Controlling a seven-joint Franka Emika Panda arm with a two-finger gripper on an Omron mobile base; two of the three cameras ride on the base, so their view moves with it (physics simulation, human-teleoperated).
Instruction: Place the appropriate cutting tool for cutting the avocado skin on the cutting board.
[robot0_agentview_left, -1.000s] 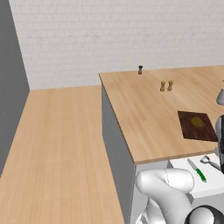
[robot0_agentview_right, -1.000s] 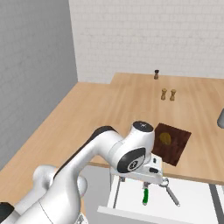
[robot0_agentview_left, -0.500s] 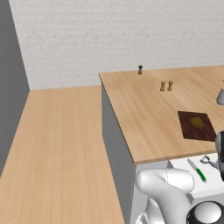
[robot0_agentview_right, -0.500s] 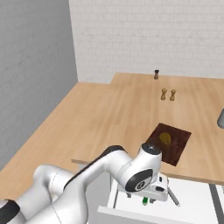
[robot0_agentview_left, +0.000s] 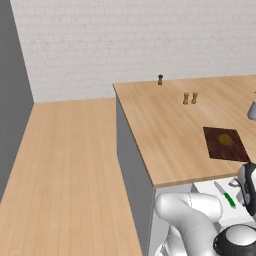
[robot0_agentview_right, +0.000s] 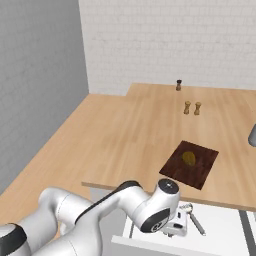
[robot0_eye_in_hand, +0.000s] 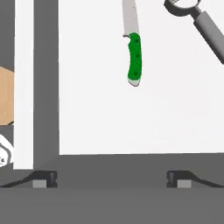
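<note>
The cutting tool (robot0_eye_in_hand: 134, 59), a slim knife with a green handle and a pale blade, lies on the white floor of an open drawer (robot0_eye_in_hand: 109, 118), ahead of my gripper (robot0_eye_in_hand: 111, 179). Both fingertips stand wide apart with nothing between them, hovering short of the handle. From the left base, the knife (robot0_agentview_left: 228, 199) shows in the drawer below the counter's front edge. On the counter lies the dark reddish-brown cutting board (robot0_agentview_right: 190, 164) (robot0_agentview_left: 225, 144), and the small olive avocado (robot0_agentview_right: 188, 158) (robot0_agentview_left: 225, 139) rests on it. In the right base view my arm's wrist (robot0_agentview_right: 167, 212) hangs low over the drawer.
An all-grey utensil with a looped head (robot0_eye_in_hand: 205, 24) (robot0_agentview_right: 194, 221) lies in the drawer right of the knife. Farther back on the counter are a dark shaker (robot0_agentview_right: 178, 85), two small wooden shakers (robot0_agentview_right: 192, 107) and a grey object (robot0_agentview_right: 252, 136) at the right edge.
The arm has swung lower over the drawer, so the hand now covers the knife in the right base view. The gripper has stayed open.
</note>
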